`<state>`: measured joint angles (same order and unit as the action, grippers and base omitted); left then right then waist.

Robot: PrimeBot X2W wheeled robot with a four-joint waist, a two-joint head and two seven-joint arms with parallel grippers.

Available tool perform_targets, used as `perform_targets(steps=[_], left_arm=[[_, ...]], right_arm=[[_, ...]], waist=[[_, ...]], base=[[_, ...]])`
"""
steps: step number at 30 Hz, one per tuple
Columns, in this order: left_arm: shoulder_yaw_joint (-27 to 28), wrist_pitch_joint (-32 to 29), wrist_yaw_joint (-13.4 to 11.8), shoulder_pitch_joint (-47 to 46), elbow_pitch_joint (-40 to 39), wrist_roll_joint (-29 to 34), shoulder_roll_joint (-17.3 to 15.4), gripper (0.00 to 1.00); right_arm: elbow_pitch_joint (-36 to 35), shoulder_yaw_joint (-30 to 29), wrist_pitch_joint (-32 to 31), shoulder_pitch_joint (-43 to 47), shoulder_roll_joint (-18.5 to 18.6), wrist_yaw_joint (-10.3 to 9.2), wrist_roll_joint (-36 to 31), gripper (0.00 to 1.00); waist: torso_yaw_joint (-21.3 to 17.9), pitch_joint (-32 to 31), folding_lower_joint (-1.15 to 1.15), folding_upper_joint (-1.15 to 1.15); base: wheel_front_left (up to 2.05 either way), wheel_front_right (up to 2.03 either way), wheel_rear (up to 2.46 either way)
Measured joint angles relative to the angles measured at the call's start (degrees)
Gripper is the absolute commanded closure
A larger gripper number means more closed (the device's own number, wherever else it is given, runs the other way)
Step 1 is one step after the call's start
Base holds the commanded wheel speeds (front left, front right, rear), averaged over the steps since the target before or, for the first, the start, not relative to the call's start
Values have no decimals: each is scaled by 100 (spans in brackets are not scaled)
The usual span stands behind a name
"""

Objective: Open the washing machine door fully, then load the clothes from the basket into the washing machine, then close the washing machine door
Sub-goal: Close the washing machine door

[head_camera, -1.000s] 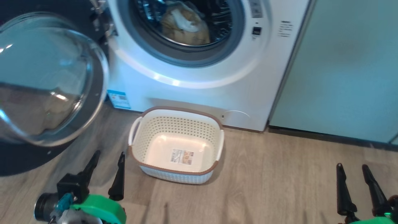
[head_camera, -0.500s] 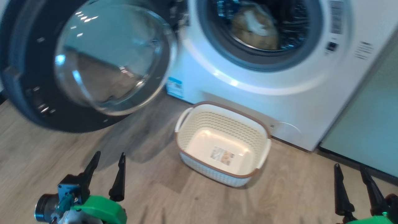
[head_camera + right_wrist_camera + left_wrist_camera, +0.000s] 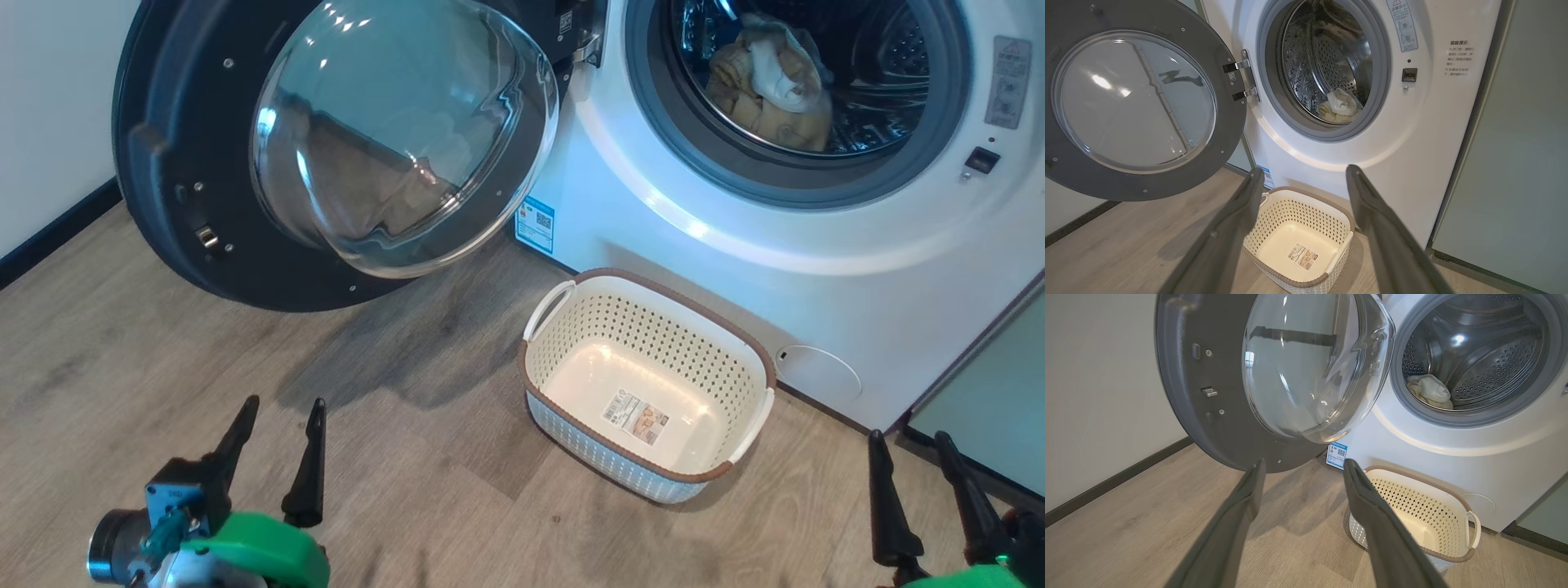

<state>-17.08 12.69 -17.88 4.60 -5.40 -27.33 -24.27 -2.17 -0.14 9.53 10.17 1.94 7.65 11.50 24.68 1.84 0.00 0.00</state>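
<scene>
Noted: door (image 3: 163,163) wide open at left; clothes (image 3: 767,82) low in the drum (image 3: 890,49); basket (image 3: 653,327) bare on the floor (image 3: 122,367) by the washing machine (image 3: 735,237). Both empty: left gripper (image 3: 283,402), right gripper (image 3: 909,434), fingers spread wide. Risk: closing push slips off the bulging glass (image 3: 392,139), and the door rebounds unlatched.

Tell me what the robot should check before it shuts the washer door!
1. The basket is empty, with just its sticker inside: ok.
2. The clothes lie inside the drum: ok.
3. Nothing hangs over the grey rim of the opening: ok.
4. The washing machine door can swing shut past the basket: cannot tell.
5. The left gripper is open and empty: ok.
6. The right gripper is open and empty: ok.
</scene>
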Motion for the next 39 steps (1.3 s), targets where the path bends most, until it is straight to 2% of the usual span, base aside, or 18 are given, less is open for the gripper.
perform_targets(steps=[11,13,18,25,28,31,32,36,39], left_arm=[[-2,51,-41,0,-1,0,1,0],[-8,51,4,0,-1,-30,5,100],[-8,98,134,0,-8,-154,18,100],[148,153,544,1,-282,-437,93,100],[433,177,903,-1,-603,-754,276,100],[959,188,1393,-30,-1101,-1177,627,100],[959,188,1393,-30,-1101,-1177,627,100],[1635,196,2047,-179,-1504,-1986,1060,100],[2026,199,2309,-337,-1706,-2852,1267,100]], right_arm=[[3,31,-7,-1,0,0,-47,0],[3,37,-26,-1,0,0,-47,0],[3,42,-48,0,0,0,-48,0],[3,45,-49,1,0,0,-48,0],[2,43,-51,3,0,0,-48,0],[-15,41,-56,4,0,0,-48,0],[-15,41,-56,4,0,0,-48,0],[-49,41,-108,4,0,0,-49,0],[-69,42,-155,4,0,0,-62,0]], waist=[[-60,-35,0,0],[-67,-43,0,0],[-62,-44,0,0],[-32,-78,0,0],[0,-94,0,0],[37,-96,0,0],[37,-96,0,0],[64,-76,0,0],[70,-48,0,0]], base=[[0,0,0],[0,0,0],[0,0,0],[0,0,0],[0,0,0],[0,0,0],[0,0,0],[0,0,0],[0,0,0]])
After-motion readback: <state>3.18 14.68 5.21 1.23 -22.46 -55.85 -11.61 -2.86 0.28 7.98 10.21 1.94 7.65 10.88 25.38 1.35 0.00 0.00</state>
